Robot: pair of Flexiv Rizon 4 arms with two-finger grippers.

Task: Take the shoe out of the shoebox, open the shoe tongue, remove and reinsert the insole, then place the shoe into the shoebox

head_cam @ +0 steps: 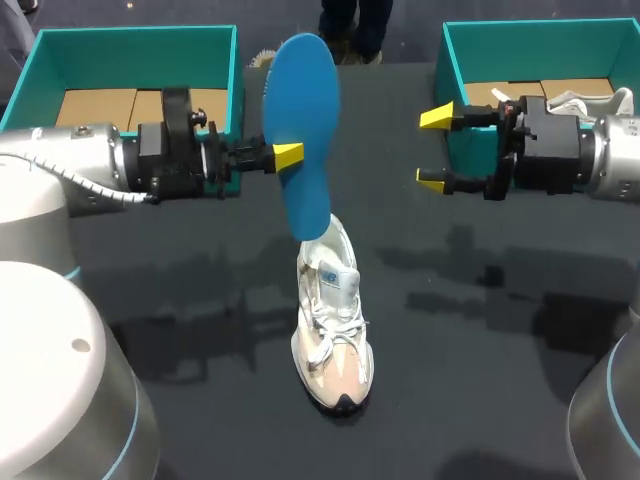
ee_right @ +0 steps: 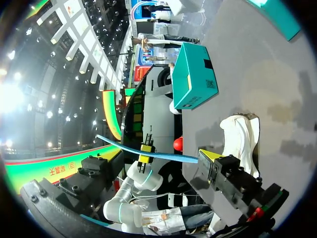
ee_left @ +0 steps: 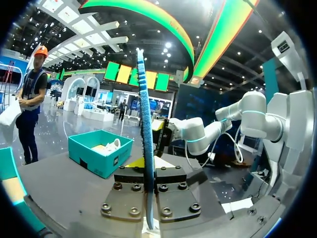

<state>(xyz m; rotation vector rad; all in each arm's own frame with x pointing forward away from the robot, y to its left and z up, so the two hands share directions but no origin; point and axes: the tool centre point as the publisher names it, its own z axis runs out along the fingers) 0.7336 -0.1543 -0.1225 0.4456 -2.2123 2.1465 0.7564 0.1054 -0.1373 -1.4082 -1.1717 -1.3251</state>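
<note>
A white and beige sneaker [head_cam: 335, 335] stands on the dark table, toe toward the front edge. My left gripper [head_cam: 288, 156] is shut on a blue insole [head_cam: 302, 120], which stands on end above the shoe's heel. The insole's lower tip meets the heel opening; whether it is inside I cannot tell. Seen from the left wrist, the insole [ee_left: 144, 124] runs edge-on between the closed fingers. My right gripper [head_cam: 434, 149] hangs open to the right of the insole, holding nothing. From the right wrist the insole [ee_right: 148, 150] lies ahead of the gripper [ee_right: 154, 166], with the sneaker [ee_right: 241, 134] beyond.
A teal shoebox [head_cam: 135, 60] sits at the back left behind my left arm. A second teal box [head_cam: 470, 50] at the back right holds another white shoe [head_cam: 590, 100], partly hidden by my right arm. The table is bare around the sneaker.
</note>
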